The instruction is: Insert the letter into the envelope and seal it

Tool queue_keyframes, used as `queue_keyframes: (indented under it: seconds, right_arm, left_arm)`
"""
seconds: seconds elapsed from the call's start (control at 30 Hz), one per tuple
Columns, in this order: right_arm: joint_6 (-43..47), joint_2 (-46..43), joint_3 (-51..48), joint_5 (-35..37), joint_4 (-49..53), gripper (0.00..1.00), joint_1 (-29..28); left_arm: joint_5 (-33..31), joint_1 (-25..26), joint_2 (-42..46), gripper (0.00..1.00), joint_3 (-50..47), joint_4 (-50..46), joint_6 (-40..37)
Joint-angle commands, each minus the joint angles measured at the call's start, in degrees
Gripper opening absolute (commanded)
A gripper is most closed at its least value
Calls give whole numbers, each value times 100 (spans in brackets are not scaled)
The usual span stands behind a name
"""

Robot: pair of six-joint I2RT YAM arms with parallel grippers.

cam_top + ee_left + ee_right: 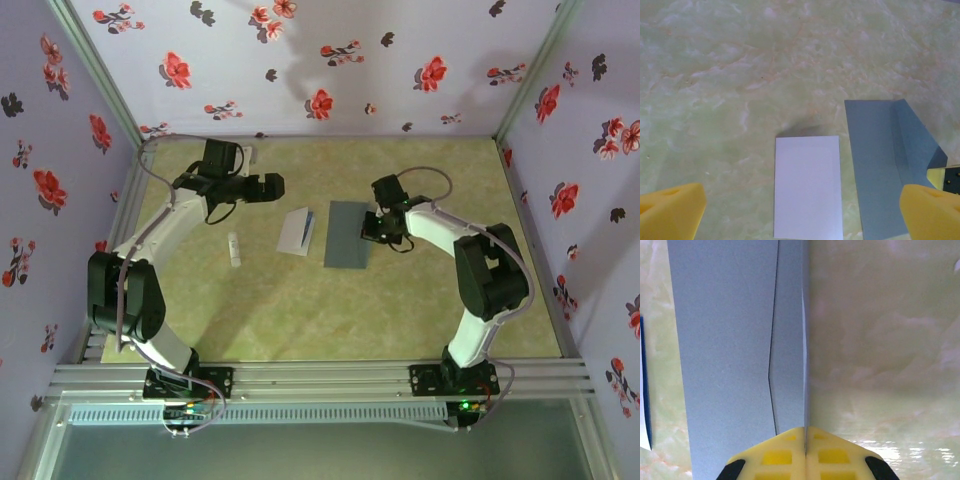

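**Flap pinched up, letter waiting outside**

The envelope point(345, 240) lies flat in the middle of the table point(300, 330). The letter point(297, 231) lies just beside it on its left, not touching it. The right gripper point(805, 455) has its fingers pressed together on the edge of the flap point(917, 137), which stands lifted off the envelope's body along its right side. The left gripper point(800, 212) hangs above the letter with its fingers spread wide, touching nothing. A small white stick point(234, 249) lies further left, well apart.

By my reading the mouth is being opened and insertion has not begun.

Several things could go wrong from here:
- **Flap slips:** the pinch catches only a thin strip of paper, so a firm pull could free the flap and let it drop shut.
- **Envelope drags:** nothing else pins the envelope, so that pull could slide it onto the letter.
- **Letter crumples:** it lies low on a smooth surface. Closing fingers may skate over it or buckle it.
- **Corner snags:** a letter brought in askew could catch at the mouth. It looks folded in the top view.
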State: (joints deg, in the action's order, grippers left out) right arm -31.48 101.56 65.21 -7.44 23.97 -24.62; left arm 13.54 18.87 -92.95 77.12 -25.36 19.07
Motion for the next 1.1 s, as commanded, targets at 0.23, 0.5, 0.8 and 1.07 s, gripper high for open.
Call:
queue_keyframes:
  seconds: [0.23, 0.5, 0.8, 1.07]
  right_arm:
    - [-199, 56, 80, 263, 70, 0, -181]
    - [-261, 114, 110, 260, 48, 9, -254]
    - [-63, -159, 396, 504, 387, 46, -267]
    - [5, -695, 785, 626, 726, 73, -254]
  left_arm:
    - [52, 56, -46, 100, 84, -21, -15]
    - [45, 72, -82, 100, 91, -23, -9]
    - [59, 73, -66, 100, 101, -30, -26]
    - [-121, 6, 245, 100, -43, 123, -66]
